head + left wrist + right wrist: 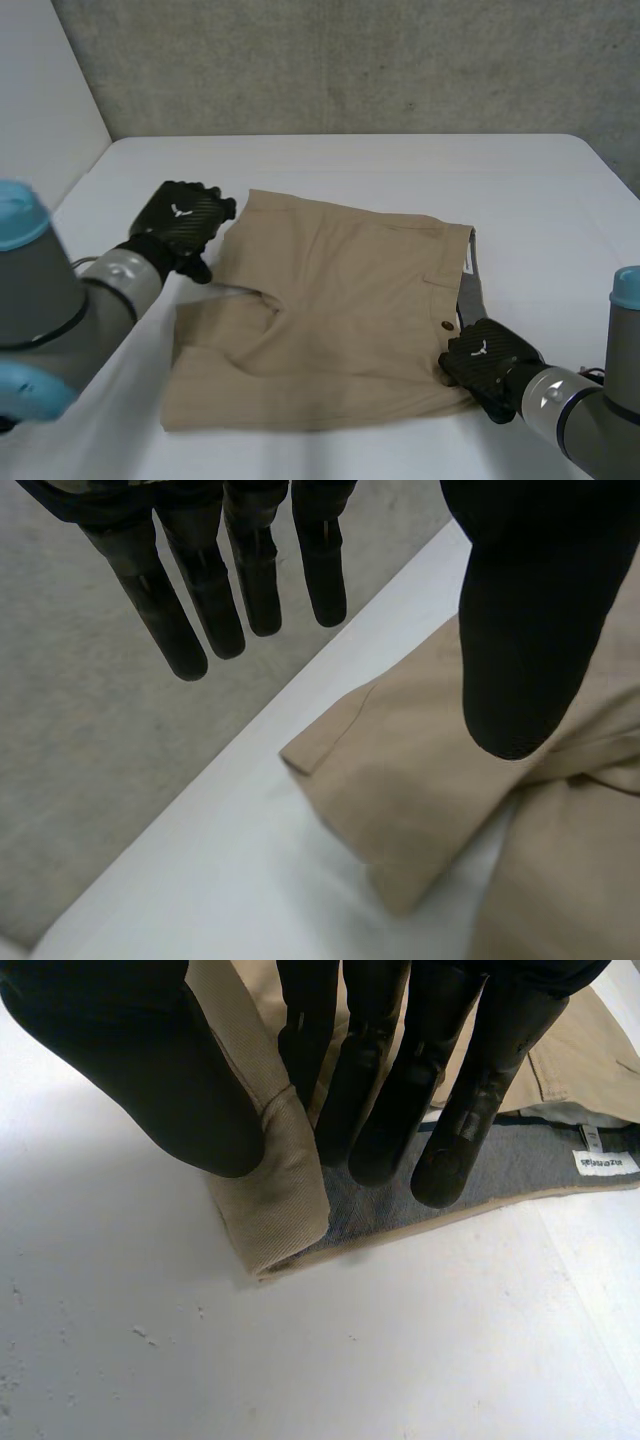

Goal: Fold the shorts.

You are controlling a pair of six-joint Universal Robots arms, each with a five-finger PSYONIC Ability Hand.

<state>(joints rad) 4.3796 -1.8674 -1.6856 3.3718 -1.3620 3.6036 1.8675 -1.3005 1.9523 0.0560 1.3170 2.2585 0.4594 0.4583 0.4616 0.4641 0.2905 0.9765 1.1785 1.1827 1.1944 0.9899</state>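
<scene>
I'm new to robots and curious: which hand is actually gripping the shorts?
The right hand: its thumb and fingers pinch the shorts at a waistband corner. The left hand is open, fingers straight, holding nothing.

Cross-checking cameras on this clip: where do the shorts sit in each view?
Head view: shorts lie flat in the middle, left hand at a leg hem, right hand at the waistband corner.
Left wrist view: a leg hem lies by the open hand's thumb, unheld.
Right wrist view: the waistband corner is pinched between thumb and fingers, grey lining showing.
Shared landmark: the white table.
</scene>
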